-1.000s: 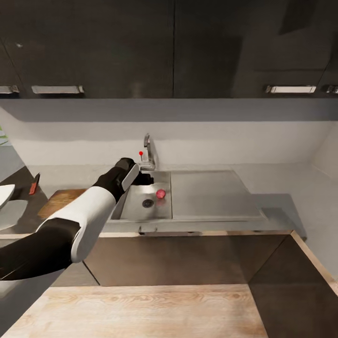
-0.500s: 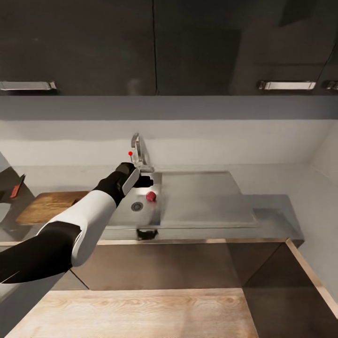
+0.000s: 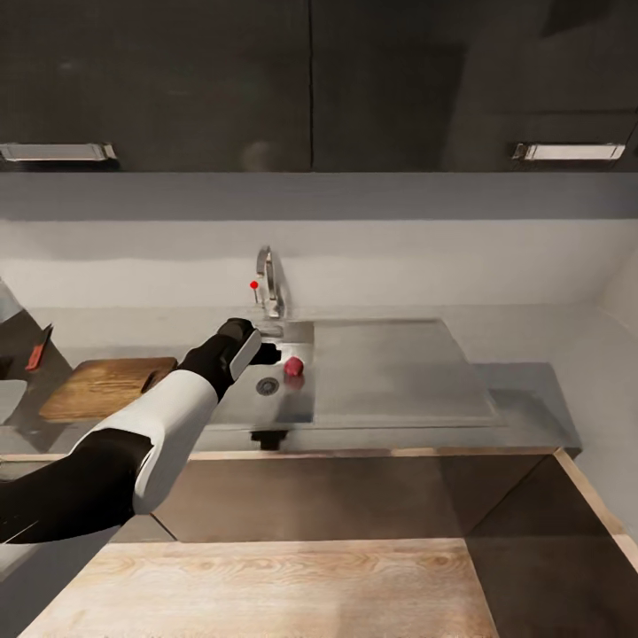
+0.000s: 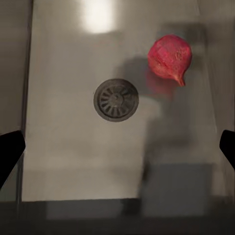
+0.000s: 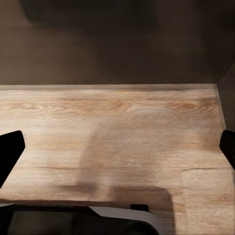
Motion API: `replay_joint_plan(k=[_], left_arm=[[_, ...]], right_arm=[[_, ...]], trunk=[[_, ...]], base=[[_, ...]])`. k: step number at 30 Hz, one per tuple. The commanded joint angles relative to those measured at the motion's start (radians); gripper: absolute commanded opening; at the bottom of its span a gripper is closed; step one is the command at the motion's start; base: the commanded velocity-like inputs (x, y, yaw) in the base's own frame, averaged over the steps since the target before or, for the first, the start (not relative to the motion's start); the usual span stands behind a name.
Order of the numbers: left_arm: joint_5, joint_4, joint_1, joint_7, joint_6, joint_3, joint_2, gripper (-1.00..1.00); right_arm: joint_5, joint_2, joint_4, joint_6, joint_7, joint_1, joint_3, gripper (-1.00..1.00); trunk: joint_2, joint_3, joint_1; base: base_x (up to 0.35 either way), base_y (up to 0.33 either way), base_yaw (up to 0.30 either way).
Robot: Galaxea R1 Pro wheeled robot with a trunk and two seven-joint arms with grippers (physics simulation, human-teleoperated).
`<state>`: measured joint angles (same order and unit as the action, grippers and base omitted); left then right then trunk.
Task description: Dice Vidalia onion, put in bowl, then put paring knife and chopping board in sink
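Hovering my left gripper [image 4: 117, 147], fingers spread wide, over the sink [image 3: 292, 408], I should centre on the red onion [image 4: 169, 58] beside the drain [image 4: 116, 100] before descending.

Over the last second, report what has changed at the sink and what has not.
The left gripper is still hovering above the sink, jaws open and holding nothing. The camera shifted. The onion stays near the drain, and the chopping board and paring knife lie untouched on the countertop.
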<state>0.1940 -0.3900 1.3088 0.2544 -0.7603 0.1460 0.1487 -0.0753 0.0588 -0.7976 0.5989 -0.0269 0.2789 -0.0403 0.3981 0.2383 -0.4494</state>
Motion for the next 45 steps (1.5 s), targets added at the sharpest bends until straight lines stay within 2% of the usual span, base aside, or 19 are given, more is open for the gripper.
replay_joint_plan(k=[1,9,23,45], left_arm=[[0.010,-0.001,0.000,0.008,-0.004,0.007,0.000,1.00],[0.011,-0.001,0.000,0.009,-0.004,0.007,0.000,1.00],[0.012,-0.001,-0.001,0.008,-0.004,0.007,0.000,1.00],[0.013,-0.001,-0.052,0.000,-0.004,0.010,0.007,1.00]], right_arm=[[-0.008,0.001,-0.002,0.001,-0.003,0.000,-0.004,1.00],[-0.008,0.001,-0.002,0.001,-0.002,0.000,-0.004,1.00],[-0.008,0.001,-0.002,0.001,-0.002,0.000,-0.004,1.00],[-0.008,0.001,-0.002,0.001,-0.002,0.000,-0.005,1.00]], trunk=[[0.002,0.002,-0.001],[0.002,0.002,-0.001],[0.002,0.003,-0.001],[0.002,0.029,-0.001]], base=[[0.000,0.081,0.000],[0.038,0.011,0.000],[0.275,0.000,0.000],[0.012,0.000,0.000]])
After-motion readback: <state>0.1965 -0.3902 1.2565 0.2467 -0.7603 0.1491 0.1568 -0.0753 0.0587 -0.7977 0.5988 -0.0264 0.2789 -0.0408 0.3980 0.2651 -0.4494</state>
